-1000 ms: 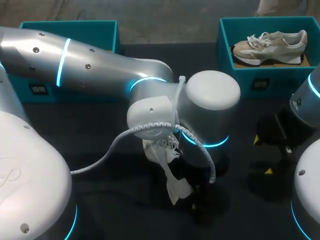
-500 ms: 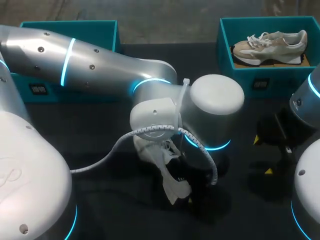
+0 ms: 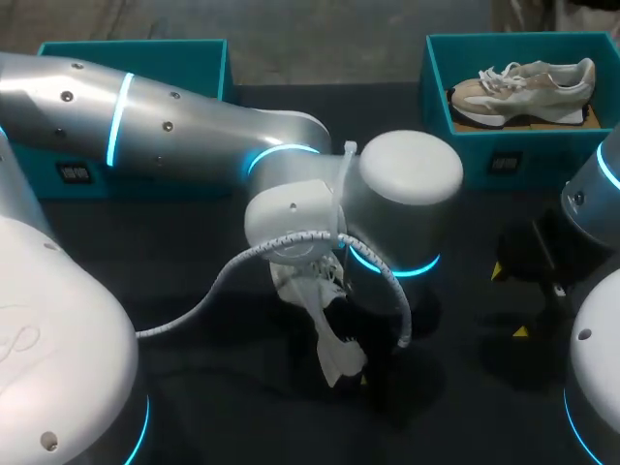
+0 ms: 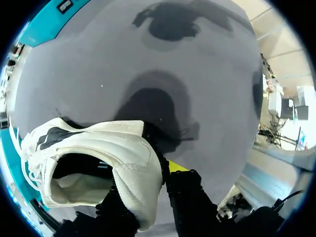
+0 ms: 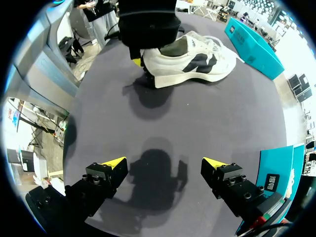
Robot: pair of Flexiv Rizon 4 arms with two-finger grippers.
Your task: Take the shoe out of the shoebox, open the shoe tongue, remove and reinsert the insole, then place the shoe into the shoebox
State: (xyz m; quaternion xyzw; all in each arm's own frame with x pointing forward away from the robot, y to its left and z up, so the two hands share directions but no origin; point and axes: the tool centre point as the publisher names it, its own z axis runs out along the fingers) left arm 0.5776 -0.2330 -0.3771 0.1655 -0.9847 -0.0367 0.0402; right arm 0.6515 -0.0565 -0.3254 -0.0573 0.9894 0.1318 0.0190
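The white shoe [image 4: 94,163] is over the middle of the dark table [image 3: 194,242], on my side of it, and in the head view it is mostly hidden under my left arm [image 3: 194,126]. My left pincer [image 4: 143,182] has it by the heel. One finger is at the mouth of the shoe and the yellow-tipped one is pressed against the outside of the heel, so I am clamped onto the heel wall. From my right wrist the white shoe [image 5: 192,59] lies level with its toe pointing away from the left pincer and a shadow just below it. I cannot tell whether the sole touches the table. My right pincer [image 5: 163,165] is spread wide with nothing between its fingers. It hangs above bare tabletop, well apart from the shoe. At the far right corner is the right shoebox [image 3: 542,150], teal, with a beige shoe [image 3: 523,82] lying inside on its sole. At the far left corner is the left shoebox [image 3: 132,45], also teal. My left arm crosses in front of it, so I cannot see what it holds.
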